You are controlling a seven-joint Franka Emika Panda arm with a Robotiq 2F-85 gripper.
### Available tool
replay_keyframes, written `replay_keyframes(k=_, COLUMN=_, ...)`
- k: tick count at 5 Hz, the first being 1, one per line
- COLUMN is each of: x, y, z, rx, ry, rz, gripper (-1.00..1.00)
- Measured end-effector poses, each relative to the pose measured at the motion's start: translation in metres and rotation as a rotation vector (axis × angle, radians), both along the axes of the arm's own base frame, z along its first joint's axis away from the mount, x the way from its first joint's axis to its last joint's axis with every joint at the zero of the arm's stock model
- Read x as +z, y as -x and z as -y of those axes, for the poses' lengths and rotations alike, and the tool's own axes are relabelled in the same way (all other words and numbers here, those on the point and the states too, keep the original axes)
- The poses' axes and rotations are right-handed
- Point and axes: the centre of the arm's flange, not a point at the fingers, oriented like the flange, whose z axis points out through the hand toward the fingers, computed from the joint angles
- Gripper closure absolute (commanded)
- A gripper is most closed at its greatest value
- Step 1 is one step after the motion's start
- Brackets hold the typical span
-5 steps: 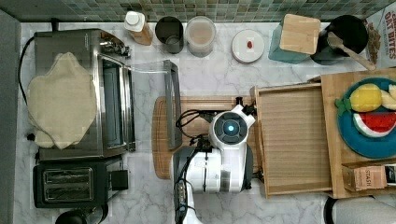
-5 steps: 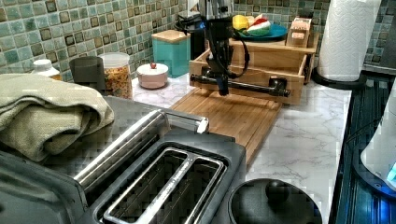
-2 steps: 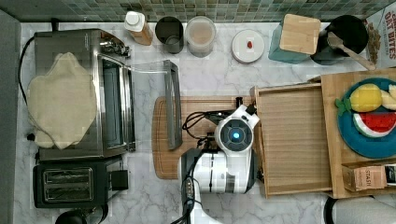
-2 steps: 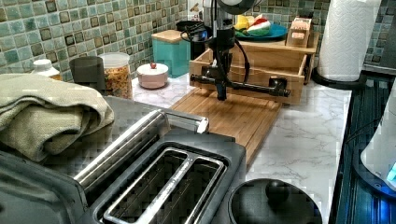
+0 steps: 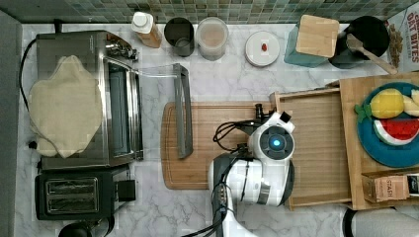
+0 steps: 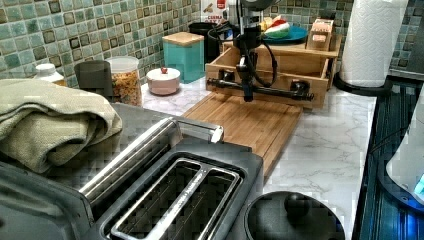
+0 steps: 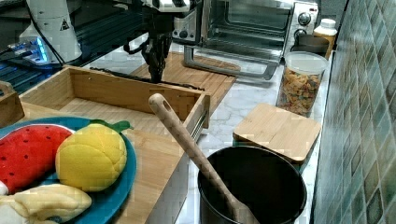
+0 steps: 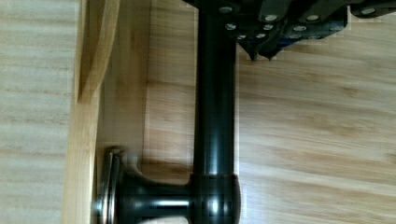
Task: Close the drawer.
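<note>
The gripper (image 6: 248, 95) has moved right up to the drawer (image 5: 316, 148) handle (image 6: 260, 90). It is nearly closed and holds nothing. The drawer is still open and needs a push.

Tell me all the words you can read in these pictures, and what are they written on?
"STASH" on the small brown box at the top view's lower right.
"OAT BITES" on the package in the top view's upper right corner; its smaller print is too small to read.
The label on the bottle is too blurred to read.
</note>
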Motion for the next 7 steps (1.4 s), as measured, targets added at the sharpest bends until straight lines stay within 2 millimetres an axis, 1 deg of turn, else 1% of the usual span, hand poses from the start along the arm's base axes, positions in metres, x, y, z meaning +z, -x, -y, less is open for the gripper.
replay_keyframes(k=1, x=-0.002, y=-0.008, z=0.026, rx=-0.037, ry=0.006, rz=-0.012, gripper=1.0)
replay_keyframes(k=2, x=-0.001, y=-0.02, z=0.059, rx=-0.094, ry=0.011, rz=-0.05, gripper=1.0)
replay_keyframes(k=3, x=-0.001, y=-0.024, z=0.096, rx=-0.106, ry=0.019, rz=-0.042, gripper=1.0)
replay_keyframes(k=4, x=0.005, y=-0.016, z=0.138, rx=-0.147, ry=0.058, rz=0.018, gripper=1.0)
replay_keyframes(k=5, x=0.011, y=-0.008, z=0.164, rx=-0.125, ry=0.13, rz=0.023, gripper=1.0)
replay_keyframes(k=6, x=0.011, y=-0.008, z=0.157, rx=-0.092, ry=0.217, rz=0.024, gripper=1.0)
replay_keyframes(k=7, x=0.011, y=-0.006, z=0.15, rx=-0.097, ry=0.254, rz=0.026, gripper=1.0)
